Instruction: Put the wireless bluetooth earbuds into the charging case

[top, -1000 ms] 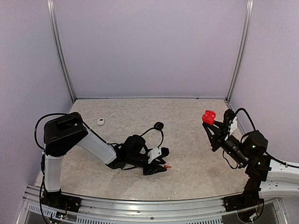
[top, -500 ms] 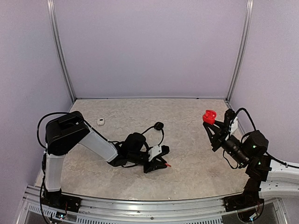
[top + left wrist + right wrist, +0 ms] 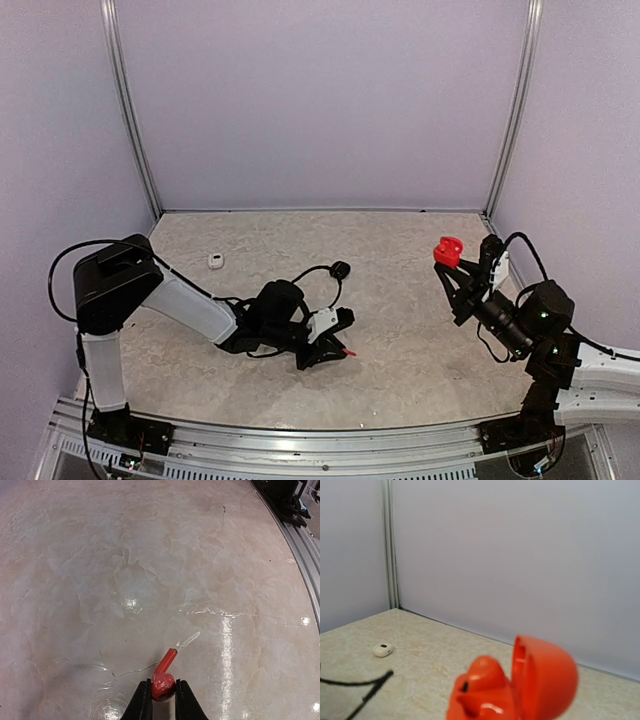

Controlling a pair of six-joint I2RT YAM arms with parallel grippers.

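Note:
A tiny red earbud (image 3: 163,682) is pinched by its bulb between the two black fingers of my left gripper (image 3: 162,692), with its stem pointing forward, close over the shiny tabletop. From above, the same earbud (image 3: 350,352) shows at the tip of the left gripper (image 3: 343,349), low near the table's middle front. My right gripper (image 3: 448,263) is raised at the right and shut on the red charging case (image 3: 447,249). The case's lid stands open (image 3: 512,687), showing the moulded sockets inside. The right fingers are hidden in the right wrist view.
A small white case (image 3: 216,261) lies at the back left, also seen in the right wrist view (image 3: 382,650). A black pebble-shaped case (image 3: 340,269) sits behind the left gripper. Purple walls enclose the table, and a metal rail (image 3: 300,440) runs along the near edge.
The left gripper's jaws have shut on the red earbud, and the left arm has drawn back a little to the left with it. The right arm and the case have not moved.

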